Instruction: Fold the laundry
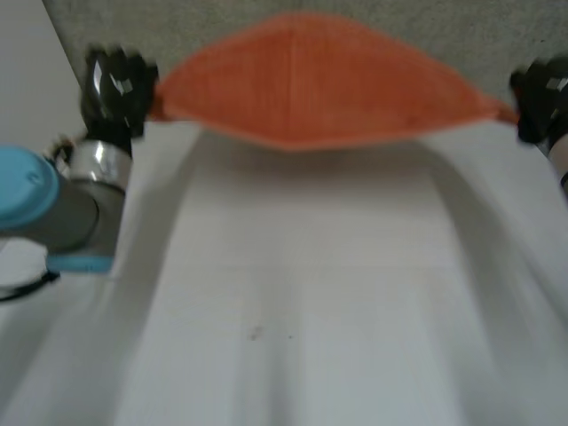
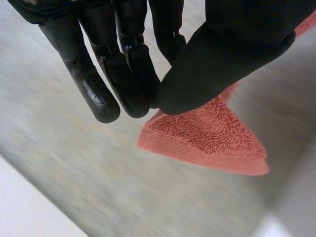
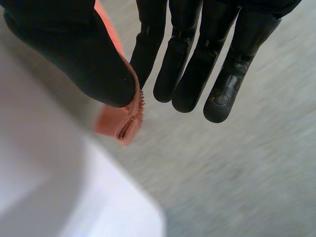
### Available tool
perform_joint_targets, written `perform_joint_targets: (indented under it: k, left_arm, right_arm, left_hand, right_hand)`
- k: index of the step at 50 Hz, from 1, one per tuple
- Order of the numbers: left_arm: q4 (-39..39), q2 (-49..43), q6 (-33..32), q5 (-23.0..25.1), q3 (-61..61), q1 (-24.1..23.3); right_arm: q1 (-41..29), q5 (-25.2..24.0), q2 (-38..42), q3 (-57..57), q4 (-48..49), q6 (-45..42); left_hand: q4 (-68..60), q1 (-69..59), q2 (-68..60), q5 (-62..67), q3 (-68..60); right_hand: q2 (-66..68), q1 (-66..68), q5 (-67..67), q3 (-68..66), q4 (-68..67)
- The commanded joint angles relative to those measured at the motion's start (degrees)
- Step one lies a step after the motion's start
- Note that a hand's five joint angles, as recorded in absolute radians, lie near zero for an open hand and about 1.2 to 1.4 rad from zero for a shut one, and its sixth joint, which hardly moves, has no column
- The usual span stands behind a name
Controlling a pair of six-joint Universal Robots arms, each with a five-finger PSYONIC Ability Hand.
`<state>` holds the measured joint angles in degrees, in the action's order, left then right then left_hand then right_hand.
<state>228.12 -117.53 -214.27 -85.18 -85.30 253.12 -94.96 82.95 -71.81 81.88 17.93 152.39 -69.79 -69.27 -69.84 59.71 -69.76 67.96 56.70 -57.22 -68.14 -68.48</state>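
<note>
Towel: the orange towel (image 1: 311, 80) is hanging stretched between the two hands, up at the far edge of the white counter (image 1: 311, 293). Its upper edge is rising to a peak in the middle and its lower edge is sagging there (whether that edge is touching the counter cannot be told).

Left hand: the left hand (image 1: 115, 89) is pinching the towel's left end corner. In its wrist view the thumb (image 2: 232, 49) is pressing the cloth against nearly straight fingers (image 2: 133, 94). A pointed tip of terry is sticking out just past the thumb tip, against the grey background (image 2: 74, 163).

Right hand: the right hand (image 1: 541, 93) is pinching the opposite end corner. In its wrist view the thumb (image 3: 84, 64) is clamping the cloth against the nearest finger (image 3: 148, 54), while the other fingers are extending straight beside it. A short folded stub of hem is protruding just beyond the thumb tip, above the counter's edge.

Towel relative to hands: each hand is gripping one end, and the middle is hanging free between them.

Left arm: the left arm (image 1: 44, 200) is reaching along the counter's left side.
</note>
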Motion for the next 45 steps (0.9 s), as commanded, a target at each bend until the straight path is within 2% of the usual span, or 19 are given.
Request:
perform_joint_targets:
  k: [1, 5, 10, 13, 18, 20, 21, 22, 23, 25, 26, 27, 28, 30, 32, 38, 40, 42, 45]
  left_arm:
    - [-0.13, -8.31, -0.36, 1.33, -9.61, 0.0]
    - [-2.15, -10.79, -0.63, 1.25, -13.12, 0.0]
    - [-4.88, -8.5, -0.71, 1.16, -16.12, 0.0]
    - [-7.95, -2.11, -0.62, 1.16, -19.28, 0.09]
    - [-13.23, 3.36, -0.71, 1.16, -21.93, 0.27]
    - [-16.22, 5.3, -0.71, 1.16, -22.8, 0.27]
    - [-20.05, 7.56, -0.8, 1.07, -23.41, 0.35]
    - [-24.61, 9.76, -1.15, 0.98, -23.85, 0.44]
    - [-24.66, 9.78, -1.15, 0.98, -23.86, 0.44]
    - [-36.02, 14.24, -3.16, 0.54, -24.56, 1.58]
    - [-36.08, 14.26, -3.17, 0.54, -24.56, 1.59]
    - [-42.09, 16.52, -4.48, 0.54, -24.91, 2.46]
    - [-42.15, 16.55, -4.49, 0.54, -24.91, 2.46]
    - [-52.73, 20.57, -6.68, 1.15, -25.26, 3.87]
    - [-55.04, 21.63, -6.95, 1.42, -24.92, 3.96]
    - [-51.11, 21.47, -6.95, 1.33, -23.07, 4.31]
    - [-45.25, 17.8, -7.21, 1.16, -20.88, 4.14]
    - [-42.87, 15.08, -7.65, 1.07, -19.57, 4.05]
    - [-38.83, 10.33, -7.66, 0.98, -16.23, 3.61]
  right_arm:
    - [0.22, -2.8, 6.23, 7.67, -2.37, -0.69]
    - [1.62, -3.06, 8.52, 9.17, -6.23, -3.05]
    - [4.35, -3.06, 7.56, 9.35, -11.78, -7.54]
    - [4.96, -3.24, 4.06, 9.43, -16.78, -9.91]
    - [6.72, -3.5, -1.93, 10.14, -22.15, -12.11]
    - [8.64, -3.94, -4.38, 10.49, -28.79, -17.09]
    - [8.66, -3.94, -4.39, 10.49, -28.83, -17.12]
    - [9.96, -4.11, -5.7, 10.66, -33.53, -20.95]
    - [9.97, -4.12, -5.71, 10.66, -33.58, -20.99]
    - [13.82, -4.12, -8.77, 11.89, -43.89, -29.39]
    - [13.84, -4.12, -8.79, 11.89, -43.95, -29.43]
    - [15.76, -4.46, -9.83, 12.68, -48.47, -33.26]
    - [17.08, -4.55, -10.63, 13.29, -52.0, -36.34]
    - [17.88, -4.73, -11.33, 13.65, -53.51, -38.37]
    - [17.97, -5.17, -11.68, 13.91, -53.27, -38.65]
    - [18.06, -5.7, -11.43, 14.44, -50.2, -38.31]
    - [17.8, -5.79, -10.72, 14.36, -48.69, -37.95]
    - [17.71, -5.96, -9.75, 14.09, -46.76, -37.16]
    - [15.87, -5.43, -3.53, 11.47, -40.71, -32.61]
  left_hand:
    - [-10.21, -10.73, -10.16, 10.29, -10.24]
    - [-10.21, -10.73, -10.16, 10.29, -10.24]
    - [-10.21, -10.73, -10.16, 10.29, -10.24]
    - [-10.21, -10.73, -10.16, 10.29, -10.24]
    - [-10.21, -10.73, -10.16, 10.29, -10.24]
    - [-10.21, -10.73, -10.16, 10.29, -10.24]
    - [-10.21, -10.73, -10.16, 10.29, -10.24]
    - [-10.21, -10.73, -10.16, 10.29, -10.24]
    - [-10.21, -10.73, -10.16, 10.29, -10.24]
    - [-10.21, -10.73, -10.16, 10.29, -10.24]
    - [-10.21, -10.73, -10.16, 10.29, -10.24]
    - [-10.21, -10.73, -10.16, 10.29, -10.24]
    - [-10.21, -10.73, -10.16, 10.29, -10.24]
    - [-10.21, -10.73, -10.16, 10.29, -10.24]
    - [-10.21, -10.73, -10.16, 10.29, -10.24]
    - [-10.21, -10.73, -10.16, 10.29, -10.24]
    - [-10.21, -10.73, -10.16, 10.29, -10.24]
    - [-10.21, -10.73, -10.16, 10.29, -10.24]
    - [-10.21, -10.73, -10.16, 10.29, -10.24]
  right_hand:
    - [12.04, 23.3, -12.78, -11.86, -11.52]
    - [12.04, 23.3, -12.78, -11.86, -11.52]
    - [12.04, 23.3, -12.78, -11.86, -11.52]
    - [12.04, 23.3, -12.78, -11.86, -11.52]
    - [12.04, 23.3, -12.78, -11.86, -11.52]
    - [12.04, 23.3, -12.78, -11.86, -11.52]
    - [12.04, 23.3, -12.78, -11.86, -11.52]
    - [12.04, 23.3, -12.78, -11.86, -11.52]
    - [12.04, 23.3, -12.78, -11.86, -11.52]
    - [12.04, 23.3, -12.78, -11.86, -11.52]
    - [12.04, 23.3, -12.78, -11.86, -11.52]
    - [12.04, 23.3, -12.78, -11.86, -11.52]
    - [12.04, 23.3, -12.78, -11.86, -11.52]
    - [12.04, 23.3, -12.78, -11.86, -11.52]
    - [12.04, 23.3, -12.78, -11.86, -11.52]
    - [12.04, 23.3, -12.78, -11.86, -11.52]
    - [12.04, 23.3, -12.78, -11.86, -11.52]
    - [12.04, 23.3, -12.78, -11.86, -11.52]
    - [12.04, 23.3, -12.78, -11.86, -11.52]
